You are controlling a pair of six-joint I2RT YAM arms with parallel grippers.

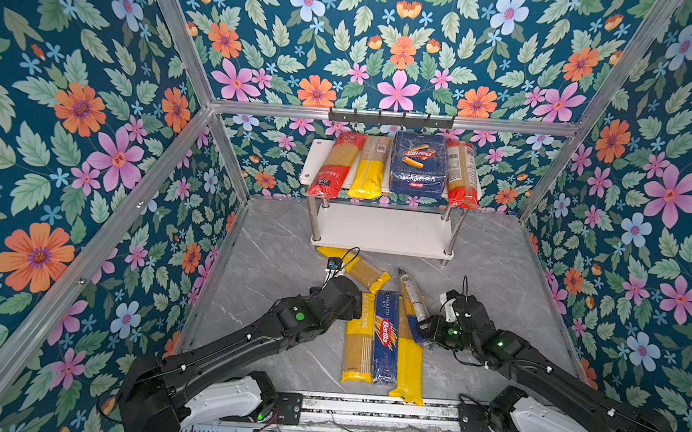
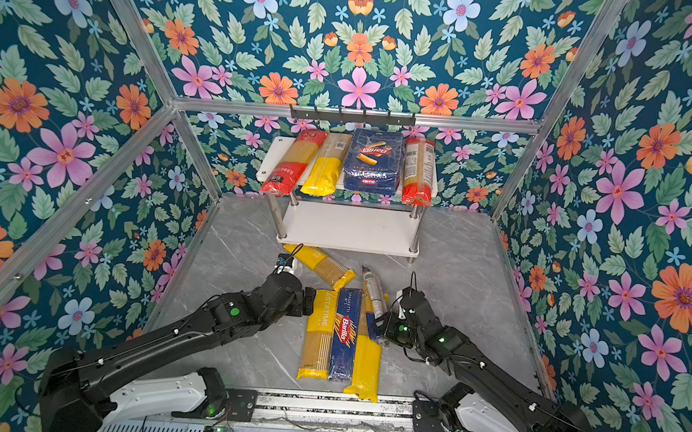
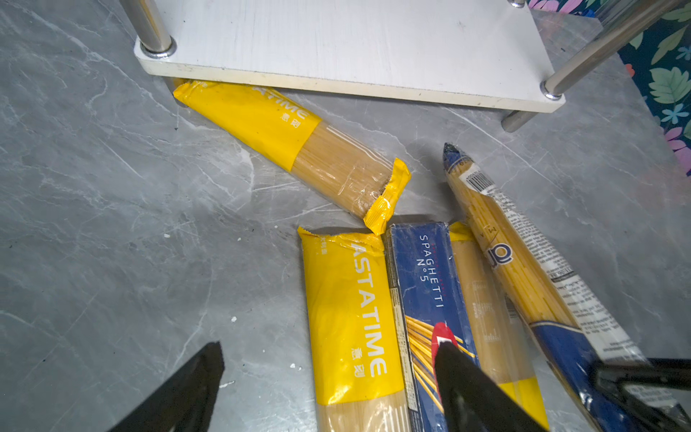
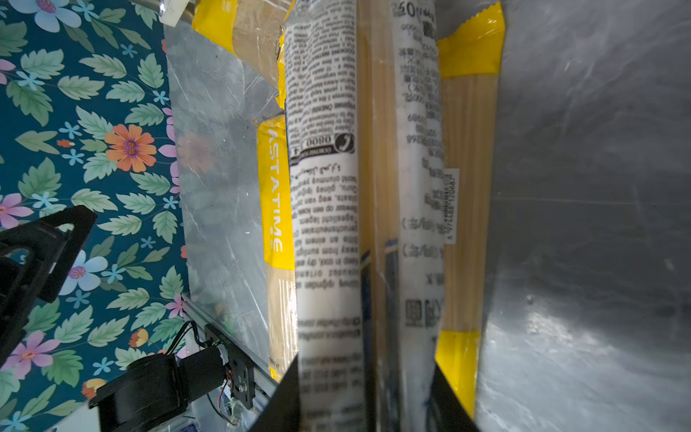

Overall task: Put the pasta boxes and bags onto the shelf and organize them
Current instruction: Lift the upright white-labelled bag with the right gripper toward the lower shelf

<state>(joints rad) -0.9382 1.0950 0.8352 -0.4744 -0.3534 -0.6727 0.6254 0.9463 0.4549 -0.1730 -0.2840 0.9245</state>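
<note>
The shelf (image 1: 380,232) (image 2: 347,227) stands at the back. Its top board carries two red-ended bags (image 1: 335,164) (image 1: 459,175), a yellow bag (image 1: 370,168) and the dark-blue rigatoni pack (image 1: 419,163); the lower board (image 3: 355,41) is bare. On the table lie a slanted yellow bag (image 1: 357,268) (image 3: 291,142), a yellow bag (image 1: 358,339) (image 3: 347,310), the blue spaghetti box (image 1: 386,336) (image 3: 422,269) and another yellow bag (image 1: 409,363). My left gripper (image 3: 329,359) is open, well above the second yellow bag. My right gripper (image 4: 364,374) (image 1: 426,329) is shut on a dark-ended spaghetti bag (image 4: 325,187) (image 3: 516,254).
A black hook rail (image 1: 390,118) hangs on the back wall above the shelf. Floral walls with aluminium posts (image 1: 232,155) close in the grey marble table (image 1: 275,253) on three sides. A metal rail (image 1: 376,411) runs along the front edge between the arm bases.
</note>
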